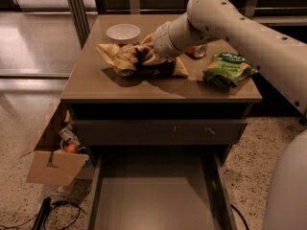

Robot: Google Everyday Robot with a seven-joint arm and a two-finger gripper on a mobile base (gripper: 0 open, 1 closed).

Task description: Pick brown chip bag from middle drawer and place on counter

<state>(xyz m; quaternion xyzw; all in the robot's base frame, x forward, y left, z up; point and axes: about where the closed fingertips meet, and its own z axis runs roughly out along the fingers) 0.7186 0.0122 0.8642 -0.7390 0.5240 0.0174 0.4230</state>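
Note:
The brown chip bag [122, 56] lies crumpled on the tan counter [96, 83], left of centre. My gripper [144, 56] is at the bag's right half, low over the counter and against the bag, with my white arm reaching in from the upper right. The middle drawer [153, 200] is pulled open below; its grey floor shows nothing on it.
A white bowl [123, 32] sits at the counter's back. A green snack bag [228, 70] lies at the right, and a small can [196, 51] is behind my arm. A closed drawer with a scuffed front [158, 131] is above the open one. An open cardboard box [53, 162] and a cable [53, 212] are on the floor at the left.

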